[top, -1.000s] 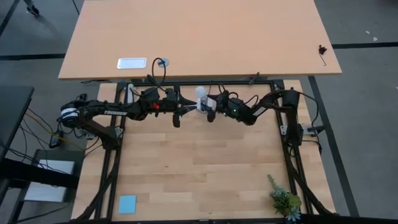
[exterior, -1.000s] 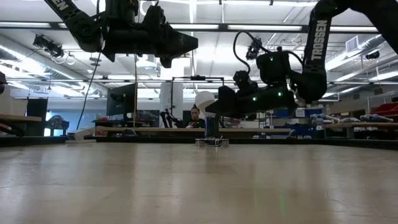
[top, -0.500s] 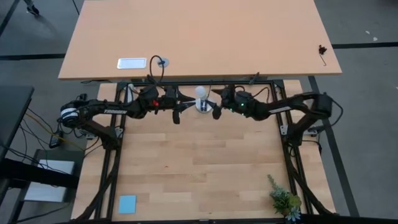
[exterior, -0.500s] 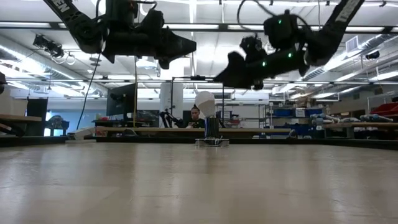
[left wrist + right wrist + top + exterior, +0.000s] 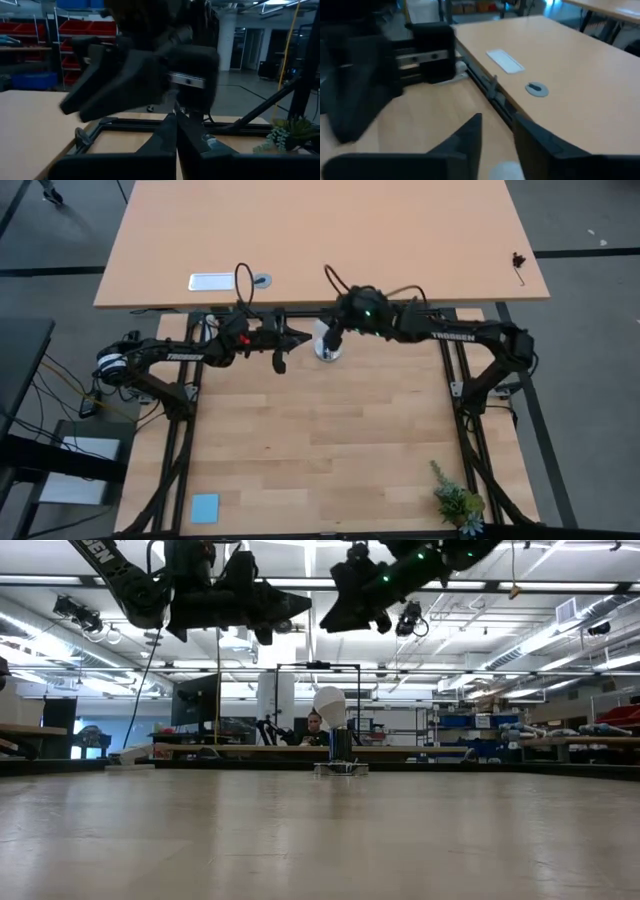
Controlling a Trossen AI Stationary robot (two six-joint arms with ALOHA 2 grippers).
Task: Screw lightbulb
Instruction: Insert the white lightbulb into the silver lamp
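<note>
The white lightbulb (image 5: 322, 332) stands upright with its base in the round socket (image 5: 327, 354) at the table's far edge. In the low view the lightbulb (image 5: 329, 703) rises above the socket (image 5: 340, 768). My right gripper (image 5: 333, 340) hovers well above the bulb (image 5: 326, 624), its fingers (image 5: 470, 137) a little apart with nothing between them. My left gripper (image 5: 304, 336) hangs just to the left at the same height (image 5: 304, 606), shut and holding nothing (image 5: 176, 127).
A second tabletop (image 5: 400, 240) lies beyond the far edge, carrying a white plate (image 5: 212, 281) and a cable grommet (image 5: 262, 280). A blue square (image 5: 205, 507) lies near left and a small plant (image 5: 455, 502) near right. A person (image 5: 315, 726) sits far behind.
My right gripper has drawn away from the lightbulb, risen high and swung toward the table's far edge and left. The bulb has stayed upright on the socket. My left gripper has shut and otherwise kept its place.
</note>
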